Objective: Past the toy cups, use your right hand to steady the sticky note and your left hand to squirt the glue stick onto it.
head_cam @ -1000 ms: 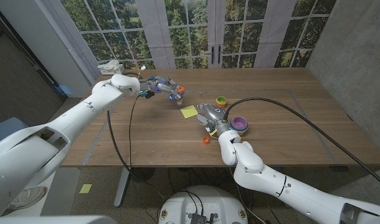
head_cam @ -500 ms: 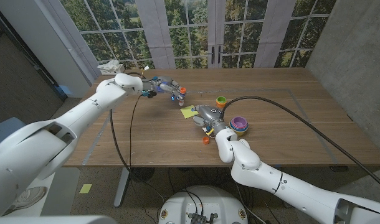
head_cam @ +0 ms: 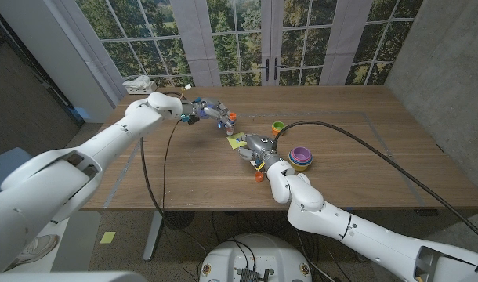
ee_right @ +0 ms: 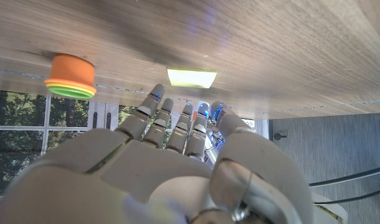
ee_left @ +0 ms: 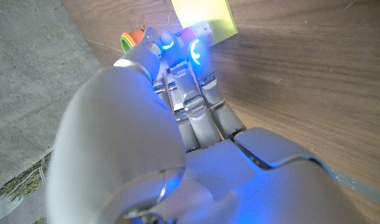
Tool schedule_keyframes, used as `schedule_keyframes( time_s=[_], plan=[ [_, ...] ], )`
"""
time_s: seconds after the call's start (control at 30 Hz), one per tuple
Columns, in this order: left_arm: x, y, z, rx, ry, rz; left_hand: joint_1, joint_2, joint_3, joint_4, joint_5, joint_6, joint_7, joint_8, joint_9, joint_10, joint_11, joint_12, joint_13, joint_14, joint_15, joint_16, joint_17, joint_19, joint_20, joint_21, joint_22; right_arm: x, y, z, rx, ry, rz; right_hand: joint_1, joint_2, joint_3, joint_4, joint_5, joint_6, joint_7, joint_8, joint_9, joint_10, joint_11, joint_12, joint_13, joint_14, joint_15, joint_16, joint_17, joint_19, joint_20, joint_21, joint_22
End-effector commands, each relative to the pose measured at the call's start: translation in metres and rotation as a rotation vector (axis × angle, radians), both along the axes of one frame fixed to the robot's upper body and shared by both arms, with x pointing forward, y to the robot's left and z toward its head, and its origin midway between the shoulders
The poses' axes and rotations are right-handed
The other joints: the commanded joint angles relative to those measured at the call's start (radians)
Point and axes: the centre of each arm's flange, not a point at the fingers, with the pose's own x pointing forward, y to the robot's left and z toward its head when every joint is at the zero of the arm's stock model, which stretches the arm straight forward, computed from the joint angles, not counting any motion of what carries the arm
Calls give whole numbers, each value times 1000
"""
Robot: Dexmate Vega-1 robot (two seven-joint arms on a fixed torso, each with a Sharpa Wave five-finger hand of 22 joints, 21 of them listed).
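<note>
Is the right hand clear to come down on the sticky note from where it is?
Probably yes. The right hand hovers by the sticky note, and the right wrist view shows bare table between its fingers and the note. The left hand, holding the glue stick, sits beyond the note's far side.

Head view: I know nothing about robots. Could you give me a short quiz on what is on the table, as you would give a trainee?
1. What colour is the top cup in the stack of toy cups beside the right hand?
2. True or false: the sticky note is pink.
3. Which hand holds the glue stick? A. the left hand B. the right hand C. neither

Key: 1. purple; 2. false, it is yellow; 3. A
</note>
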Motion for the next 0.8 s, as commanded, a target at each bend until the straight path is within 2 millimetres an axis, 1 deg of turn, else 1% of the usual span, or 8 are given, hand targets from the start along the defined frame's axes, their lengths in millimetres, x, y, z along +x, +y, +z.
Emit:
schedule_keyframes(
  time_s=[0.03, 0.23, 0.47, 0.5, 0.53, 0.63, 0.67, 0.8],
  plan=[
    [0, -7, -2, 30, 3, -6, 32, 33, 3, 3, 5, 115, -58, 4, 6, 172, -158, 0, 90, 82, -84, -3, 3, 12, -117, -2, 0, 3, 7, -1, -27, 10, 12, 17, -5, -3, -19, -3, -9, 1, 2, 4, -3, 1, 0, 1, -7, -150, -7, -3, -5, -87, -7, 2],
    [0, -9, -2, 35, -2, -5, 31, 33, 2, 3, 5, 116, -60, 4, 6, 175, -157, -1, 90, 82, -84, -4, 3, 13, -116, -2, 0, 6, 7, 0, -24, 19, 15, 18, -15, -15, -29, -4, -15, 7, 2, 3, -8, 7, -1, 1, -8, -144, -9, -6, -6, -80, -9, 1],
    [0, -7, -2, 40, -15, 10, 31, 34, 2, 4, 5, 114, -62, 3, 6, 173, -160, -2, 91, 82, -84, -6, 2, 14, -117, -3, 0, 11, 9, 1, -37, 56, 35, 18, -14, -21, -31, -5, -16, 7, 3, 3, -6, 8, 1, 1, -8, -142, -9, -7, -6, -78, -11, 1],
    [0, -7, -2, 38, -15, 11, 31, 34, 1, 4, 5, 115, -62, 3, 6, 174, -159, -2, 91, 83, -84, -5, 3, 14, -116, -3, 0, 12, 10, 2, -38, 70, 47, 14, -15, -27, -29, -6, -16, 9, 4, 3, -7, 10, 1, 1, -7, -138, -8, -6, -5, -76, -11, 1],
    [0, -7, -2, 38, -13, 10, 31, 34, 1, 4, 5, 115, -62, 3, 6, 174, -158, -2, 91, 83, -84, -5, 3, 13, -116, -3, 0, 13, 10, 2, -41, 87, 55, -9, -24, -52, -18, -11, -15, 13, 6, 4, -7, 19, 2, 1, -6, -133, -6, -6, -3, -69, -13, 2],
    [1, -6, -2, 35, -14, 9, 31, 34, 1, 4, 5, 114, -62, 3, 6, 176, -158, -2, 91, 83, -84, -6, 3, 13, -116, -4, -1, 16, 12, 2, -46, 101, 63, -48, -28, -91, 2, -17, -17, 29, 8, 4, -8, 37, 4, 0, -11, -117, -6, -3, -4, -54, -19, 2],
    [1, -6, -3, 33, -13, 9, 31, 34, 1, 4, 6, 115, -61, 3, 6, 176, -158, -3, 91, 83, -84, -6, 3, 13, -116, -4, -1, 16, 12, 2, -50, 102, 62, -58, -27, -99, 7, -18, -19, 32, 8, 4, -9, 40, 4, 0, -11, -114, -6, -3, -3, -51, -20, 2],
    [2, -3, -3, 29, -13, 15, 31, 34, 0, 4, 6, 116, -61, 4, 6, 176, -158, -3, 91, 83, -84, -6, 3, 13, -116, -5, -1, 19, 14, 2, -52, 112, 64, -76, -28, -113, 17, -20, -18, 36, 9, 3, -9, 45, 5, 0, -14, -110, -6, -2, -3, -46, -22, 2]
  ],
)
